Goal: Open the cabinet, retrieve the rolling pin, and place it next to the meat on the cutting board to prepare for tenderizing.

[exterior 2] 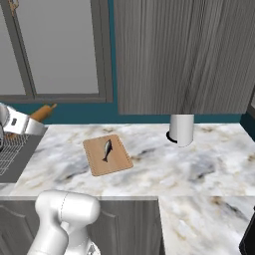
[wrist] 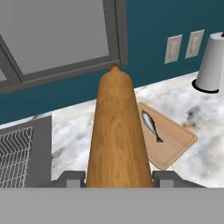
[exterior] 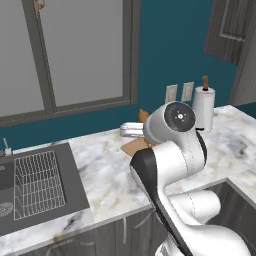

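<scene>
My gripper (wrist: 118, 177) is shut on the rolling pin (wrist: 116, 131), an orange-tan wooden cylinder that points away from the hand, above the counter. In the right base view the gripper (exterior 2: 30, 120) holds the rolling pin (exterior 2: 43, 112) at the far left, in front of the window. The meat, a small grey fish (wrist: 152, 126), lies on the wooden cutting board (wrist: 175, 142) just right of the pin's far end. The fish (exterior 2: 107, 149) and cutting board (exterior 2: 107, 164) sit mid-counter. The cabinet's dark grey door (exterior 2: 184, 55) hangs above the counter. The cabinet (exterior: 232, 25) also appears at the upper right.
A white paper towel roll (exterior 2: 181, 129) stands on the marble counter (exterior 2: 199, 164) right of the board. A dark sink with a wire dish rack (exterior: 35, 182) lies to the left. A large grey-framed window (exterior: 75, 50) and two wall outlets (wrist: 173, 48) are behind.
</scene>
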You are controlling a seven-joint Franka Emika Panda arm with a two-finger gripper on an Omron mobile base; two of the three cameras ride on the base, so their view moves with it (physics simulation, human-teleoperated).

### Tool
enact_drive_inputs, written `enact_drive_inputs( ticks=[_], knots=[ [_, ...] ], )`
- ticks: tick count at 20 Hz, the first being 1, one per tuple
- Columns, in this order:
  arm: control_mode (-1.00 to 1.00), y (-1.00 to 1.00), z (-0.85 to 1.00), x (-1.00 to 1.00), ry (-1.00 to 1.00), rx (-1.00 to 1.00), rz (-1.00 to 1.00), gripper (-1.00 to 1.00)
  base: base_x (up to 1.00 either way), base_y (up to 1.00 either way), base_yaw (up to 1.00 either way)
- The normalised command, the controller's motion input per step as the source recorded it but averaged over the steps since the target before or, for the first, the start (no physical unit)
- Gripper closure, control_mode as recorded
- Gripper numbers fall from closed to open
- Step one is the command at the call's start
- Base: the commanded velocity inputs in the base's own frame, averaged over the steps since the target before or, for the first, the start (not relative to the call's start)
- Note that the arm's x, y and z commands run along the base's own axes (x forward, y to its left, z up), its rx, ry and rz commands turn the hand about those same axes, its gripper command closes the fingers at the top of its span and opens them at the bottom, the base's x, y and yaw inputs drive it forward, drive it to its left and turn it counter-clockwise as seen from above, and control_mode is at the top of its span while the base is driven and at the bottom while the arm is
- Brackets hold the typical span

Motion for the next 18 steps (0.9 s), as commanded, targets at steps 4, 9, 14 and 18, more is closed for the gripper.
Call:
enact_drive_inputs(
  ticks=[4, 9, 14, 18],
  knots=[
    [-1.0, -0.12, -0.47, 0.44, 0.07, 0.0, 0.0, 1.0, 0.0, 0.0, 0.0],
    [-1.0, -0.12, -0.48, 0.39, 0.01, 0.0, 0.0, 1.0, 0.0, 0.0, 0.0],
    [-1.0, -0.18, -0.43, 0.39, 0.0, 0.0, 0.0, 1.0, 0.0, 0.0, 0.0],
    [-1.0, -0.29, -0.36, 0.43, 0.0, 0.0, 0.0, 1.0, 0.0, 0.0, 0.0]
  ],
)
